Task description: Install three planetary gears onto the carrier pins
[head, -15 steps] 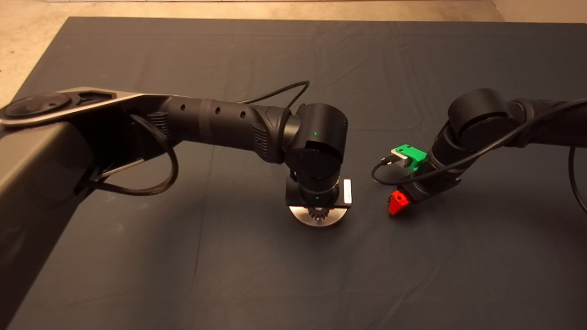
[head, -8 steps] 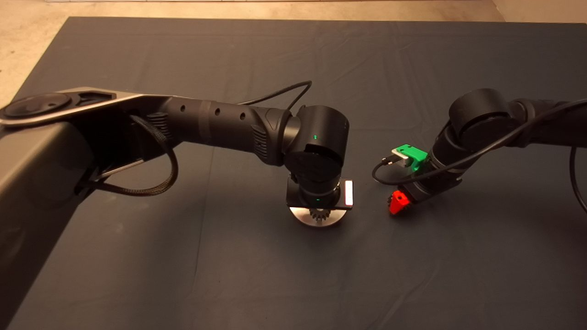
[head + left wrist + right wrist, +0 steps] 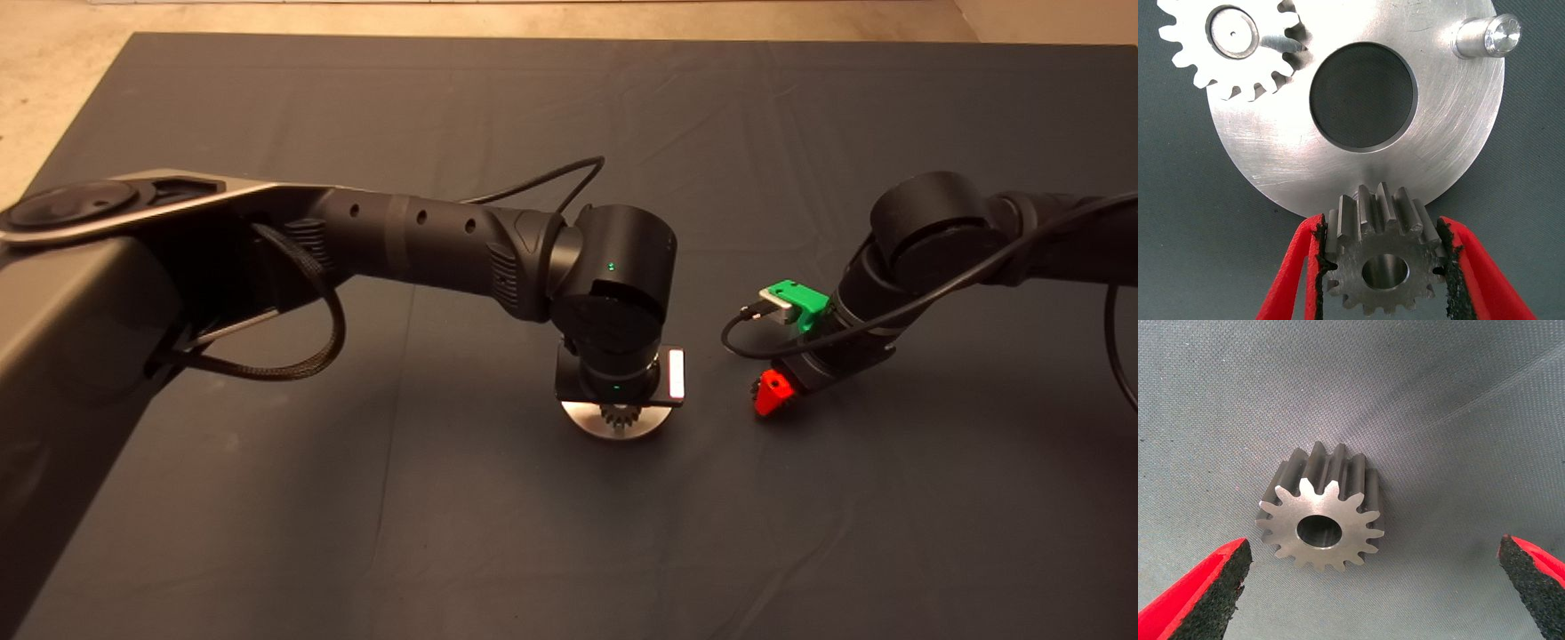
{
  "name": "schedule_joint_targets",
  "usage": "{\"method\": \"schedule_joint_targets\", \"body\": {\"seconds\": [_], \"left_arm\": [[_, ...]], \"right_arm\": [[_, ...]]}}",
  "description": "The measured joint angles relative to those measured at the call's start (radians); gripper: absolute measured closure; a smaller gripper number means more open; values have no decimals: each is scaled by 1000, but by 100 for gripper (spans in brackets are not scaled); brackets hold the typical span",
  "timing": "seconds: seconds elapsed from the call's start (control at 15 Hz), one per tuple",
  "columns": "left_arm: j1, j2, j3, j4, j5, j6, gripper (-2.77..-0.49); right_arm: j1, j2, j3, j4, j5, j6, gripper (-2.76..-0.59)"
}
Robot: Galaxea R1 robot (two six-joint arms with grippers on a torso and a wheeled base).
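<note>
Left hand [image 3: 1385, 267] pinches a gear [image 3: 1381, 257] at the near rim of the round plate [image 3: 1458, 160] at mid-surface. Only its wrist view shows a second gear [image 3: 1231, 47] seated on a pin and one bare pin [image 3: 1485, 37]. Right hand [image 3: 1371, 580], spread wide, hangs over the third gear [image 3: 1321, 520] lying on the mat [image 3: 1438, 400], right of the plate.

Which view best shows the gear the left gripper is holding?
The left wrist view: the held gear sits clamped between the left gripper's red fingers, at the carrier plate's edge. The head view shows only a few teeth below the wrist. The right wrist view shows another gear on the mat.
</note>
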Motion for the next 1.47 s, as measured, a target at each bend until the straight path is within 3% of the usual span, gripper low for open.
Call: {"method": "schedule_joint_targets", "body": {"seconds": [0.6,0.93,1.47], "left_arm": [[9,0,15,7,0,0,-86],[9,0,31,35,0,0,-86],[18,-3,32,51,0,0,-86]], "right_arm": [[0,0,0,0,0,0,-276],[0,0,0,0,0,0,-276],[0,0,0,0,0,0,-276]]}}
